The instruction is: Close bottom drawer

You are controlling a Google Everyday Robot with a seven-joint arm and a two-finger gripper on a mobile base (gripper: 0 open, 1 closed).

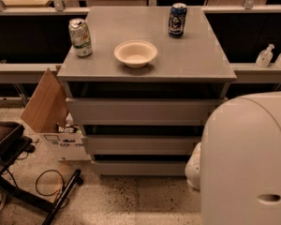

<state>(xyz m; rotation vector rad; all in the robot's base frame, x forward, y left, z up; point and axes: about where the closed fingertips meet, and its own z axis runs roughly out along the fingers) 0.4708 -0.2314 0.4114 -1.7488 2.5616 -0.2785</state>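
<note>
Down at the foot of the grey cabinet [215,86], the bottom drawer [138,168] shows its plain flat front just above the speckled floor [131,200], with a dark strip of shadow between it and the middle drawer [140,145]. Above that comes the taller top drawer [140,111], and all three fronts line up closely, so whether the lowest one is fully home cannot be told from this angle. Right beside the bottom drawer's right end sits a rounded white arm joint [193,168], tucked against the robot's big white shell [248,158], which fills the lower right. The claw is hidden somewhere behind that shell, and its state cannot be told.

Up on the worktop [192,55], a cream bowl [135,53] sits near the front edge. A green-and-white can [80,37] stands by the left edge, and a blue can [177,19] stands towards the back right. An open cardboard box [47,102] leans at the cabinet's left side, and a black cable [49,184] loops across the floor.
</note>
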